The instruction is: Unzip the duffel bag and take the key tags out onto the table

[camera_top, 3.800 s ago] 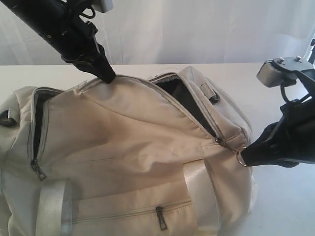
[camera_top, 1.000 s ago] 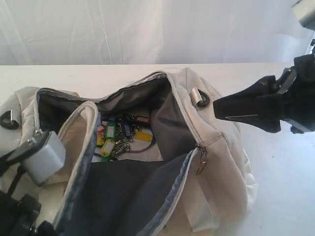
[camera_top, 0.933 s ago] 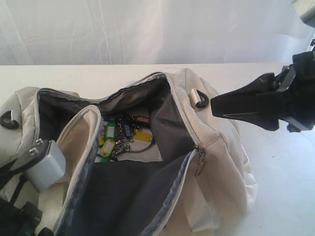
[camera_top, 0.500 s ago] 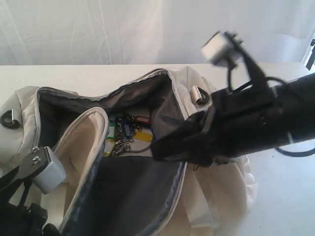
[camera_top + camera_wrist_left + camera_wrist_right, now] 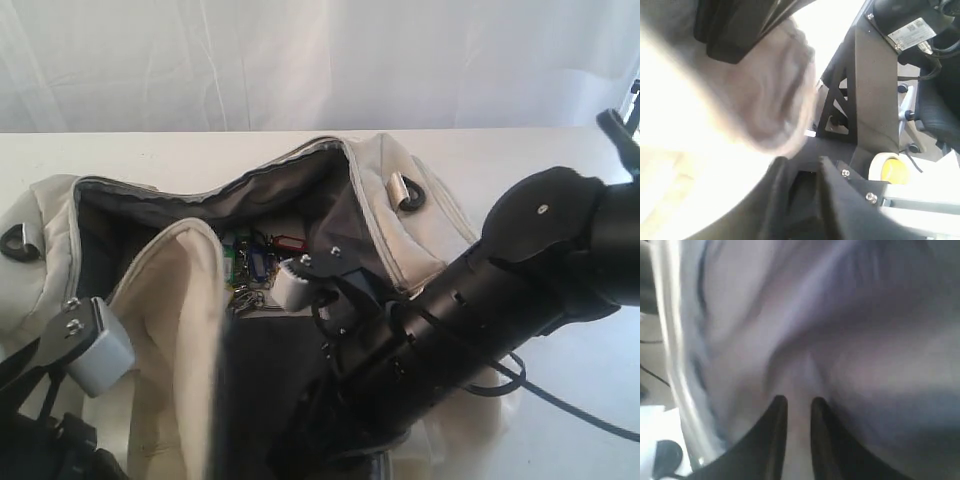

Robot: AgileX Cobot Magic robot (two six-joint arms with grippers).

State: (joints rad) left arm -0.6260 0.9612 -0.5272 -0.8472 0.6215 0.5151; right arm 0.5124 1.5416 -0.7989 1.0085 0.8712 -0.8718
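The key tags (image 5: 258, 265) look light and loose, best pinched where they join; left gripper (image 5: 800, 167) parted, right gripper (image 5: 796, 404) unclear.

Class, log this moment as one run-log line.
duffel bag unzipped, open | key tags inside, none on table | right arm across opening | right claw at bag fabric, grip unclear

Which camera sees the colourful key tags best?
The exterior view: the key tags lie inside the open duffel bag, partly behind the right arm. Both wrist views show blurry fabric, no tags.
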